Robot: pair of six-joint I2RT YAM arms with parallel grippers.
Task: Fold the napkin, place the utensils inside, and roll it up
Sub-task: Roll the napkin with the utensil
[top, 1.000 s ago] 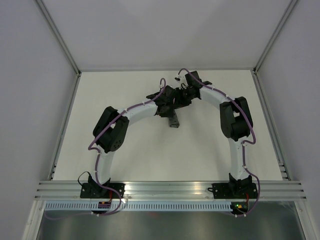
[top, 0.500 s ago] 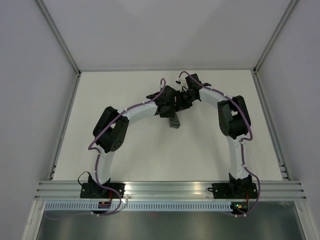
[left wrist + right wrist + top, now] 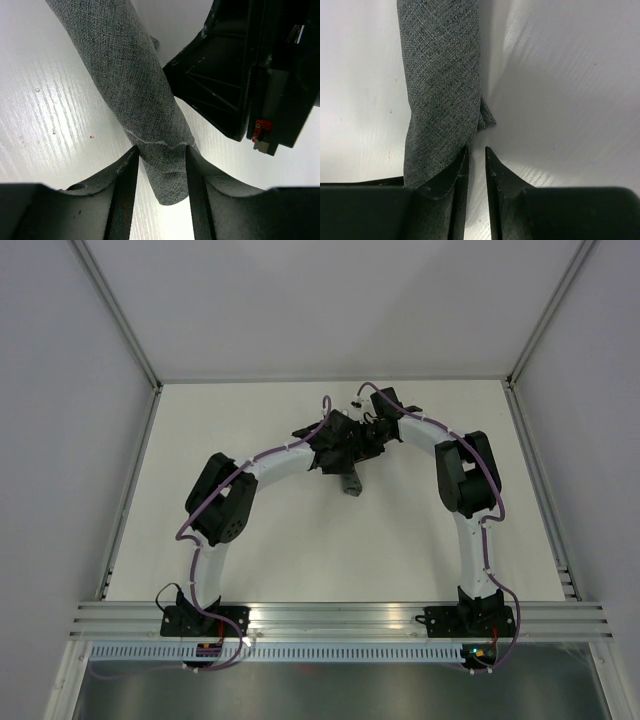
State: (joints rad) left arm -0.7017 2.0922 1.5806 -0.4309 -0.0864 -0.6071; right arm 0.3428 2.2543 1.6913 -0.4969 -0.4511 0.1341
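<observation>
a white surface (image 3: 250, 440) fills the scene, and the left arm (image 3: 225, 505) and right arm (image 3: 465, 480) curve in to meet at its far middle. under their wrists lies the napkin (image 3: 348, 483), wound into a narrow dark grey roll flat on the surface, one end poking out toward the near side.

the left gripper (image 3: 161, 152) straddles one end of the roll, a finger against each side. whether it pinches the cloth or only flanks it cannot be told. the right gripper (image 3: 476, 150) has its jaws barely parted with only bare surface between them, so it holds nothing. the roll runs just beside its left finger, touching the outer edge.

the cloth is a fine heathered weave, soft and matte. it looks light and limp, likely to slump or unwind once let go and to slide on the smooth surface. the safest hold would seem to be across the roll's middle, pressing the loose edge down.

a thin pale stitched line (image 3: 150, 142) crosses the roll near its end, and a small flap (image 3: 487, 117) sticks out from its side. no utensils show, and whether any lie inside cannot be told.
</observation>
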